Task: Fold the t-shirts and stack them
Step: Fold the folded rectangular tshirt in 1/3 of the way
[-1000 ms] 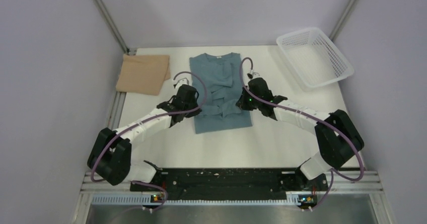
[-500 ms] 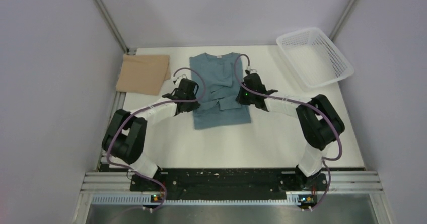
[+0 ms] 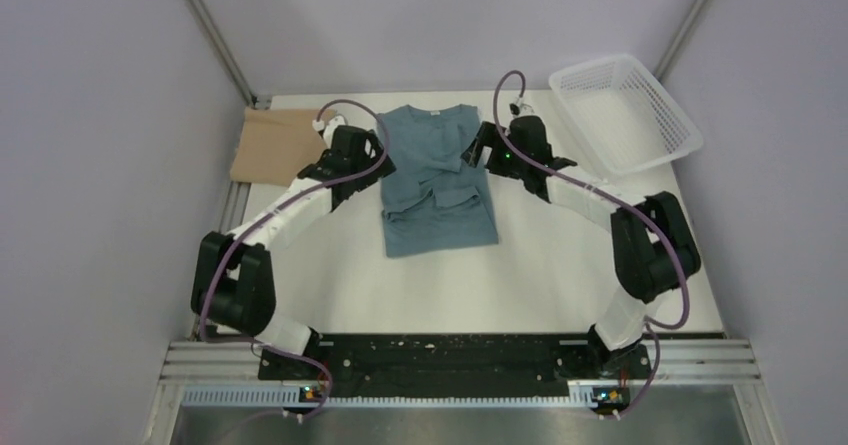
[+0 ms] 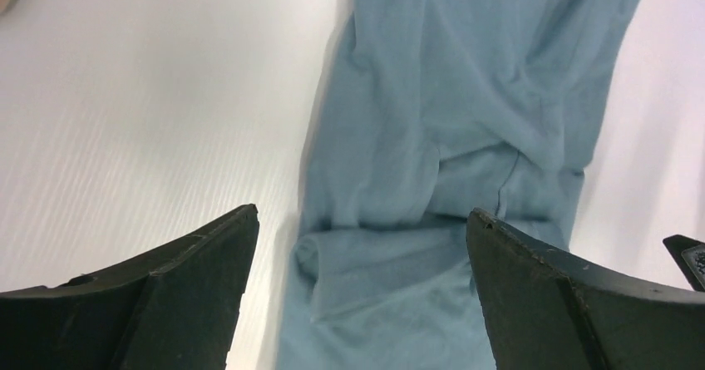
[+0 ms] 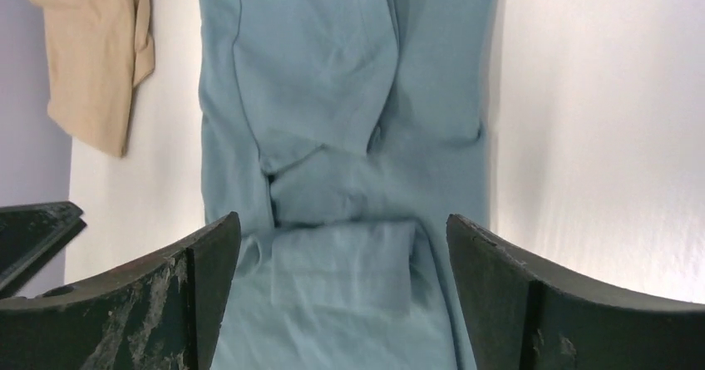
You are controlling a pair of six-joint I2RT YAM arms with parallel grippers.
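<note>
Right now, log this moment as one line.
left end effector: open above teal t-shirt | right end effector: open above it | teal t-shirt: sleeves folded in | tan t-shirt: folded, far left

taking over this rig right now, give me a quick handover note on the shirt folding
Left claw: open, empty, over the teal shirt near its left shoulder.
Right claw: open, empty, near the same shirt's right shoulder.
Teal shirt: flat mid-table, sleeves folded in, a long strip, collar at the far end.
Tan shirt: folded, far left corner.
Done: tan folded, teal narrowed.
Left: probably fold teal crosswise, then stack the two.
</note>
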